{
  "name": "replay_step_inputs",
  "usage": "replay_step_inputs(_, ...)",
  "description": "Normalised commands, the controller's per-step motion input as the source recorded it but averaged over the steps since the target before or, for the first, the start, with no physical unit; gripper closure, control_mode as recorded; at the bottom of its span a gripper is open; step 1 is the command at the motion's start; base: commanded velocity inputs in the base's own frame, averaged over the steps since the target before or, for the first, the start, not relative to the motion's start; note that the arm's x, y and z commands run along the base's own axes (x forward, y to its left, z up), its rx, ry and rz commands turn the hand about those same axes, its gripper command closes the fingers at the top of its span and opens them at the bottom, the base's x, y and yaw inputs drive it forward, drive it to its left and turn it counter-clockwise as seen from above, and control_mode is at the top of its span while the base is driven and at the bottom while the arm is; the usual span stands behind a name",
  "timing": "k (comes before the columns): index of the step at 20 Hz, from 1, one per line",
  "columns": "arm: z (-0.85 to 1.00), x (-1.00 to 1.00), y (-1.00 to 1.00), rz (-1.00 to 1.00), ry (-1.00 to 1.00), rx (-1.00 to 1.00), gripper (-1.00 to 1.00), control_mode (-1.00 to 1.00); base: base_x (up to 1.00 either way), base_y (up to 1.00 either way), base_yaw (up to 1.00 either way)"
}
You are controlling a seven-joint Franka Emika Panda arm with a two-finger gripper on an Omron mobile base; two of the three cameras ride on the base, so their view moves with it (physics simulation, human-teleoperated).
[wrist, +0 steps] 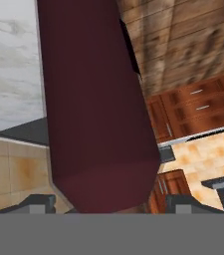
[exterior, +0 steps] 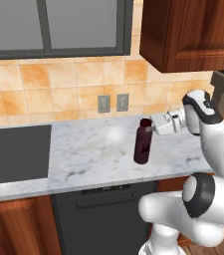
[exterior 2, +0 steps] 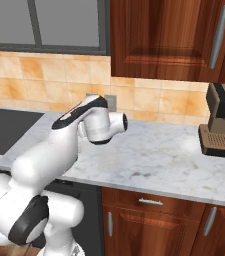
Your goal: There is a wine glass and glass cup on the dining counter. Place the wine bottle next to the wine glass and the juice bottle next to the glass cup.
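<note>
Tall dark maroon juice bottle (exterior: 143, 143) stands upright on the marbled wall worktop (exterior: 83, 149). Gripper (exterior: 150, 128) sits at its neck, fingertips (wrist: 36, 203) either side. Can't tell whether the jaws are clamped.

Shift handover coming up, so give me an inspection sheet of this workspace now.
Surface: marbled worktop against the tiled wall, with a dark sink set in at its left.
Job's things: juice bottle upright on the worktop.
Clutter: coffee machine at the worktop's right end.
Grippers: gripper at the juice bottle's neck; in the hand view the bottle sits between the fingertips; contact cannot be told.
Cables: nothing seen.
Surroundings: wall outlets, window above, wood cabinets, dishwasher below.
</note>
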Motion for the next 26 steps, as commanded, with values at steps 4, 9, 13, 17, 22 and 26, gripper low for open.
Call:
replay_step_inputs(4, 1.0, -0.88, 0.0, 0.0, -0.01, -0.03, 1.0, -1.0, 0.0, 0.0, 0.0)
replay_step_inputs(9, 0.87, -0.74, 0.0, 0.0, -0.06, -0.05, 1.0, -1.0, 0.0, 0.0, 0.0)
replay_step_inputs(13, 0.17, -0.57, -0.07, 0.03, -0.07, 0.0, 1.0, -1.0, 0.0, 0.0, 0.0)
replay_step_inputs(17, 0.0, -0.16, 0.0, 0.03, 0.0, 0.0, 1.0, 1.0, -0.1, 0.0, 0.01)
replay_step_inputs(22, 0.0, 0.0, 0.0, 0.0, 0.0, 0.0, 1.0, 1.0, -0.95, 0.01, 0.11)
replay_step_inputs(26, 0.0, 0.0, 0.0, 0.0, 0.0, 0.0, 1.0, 1.0, -1.0, 0.0, 0.41)
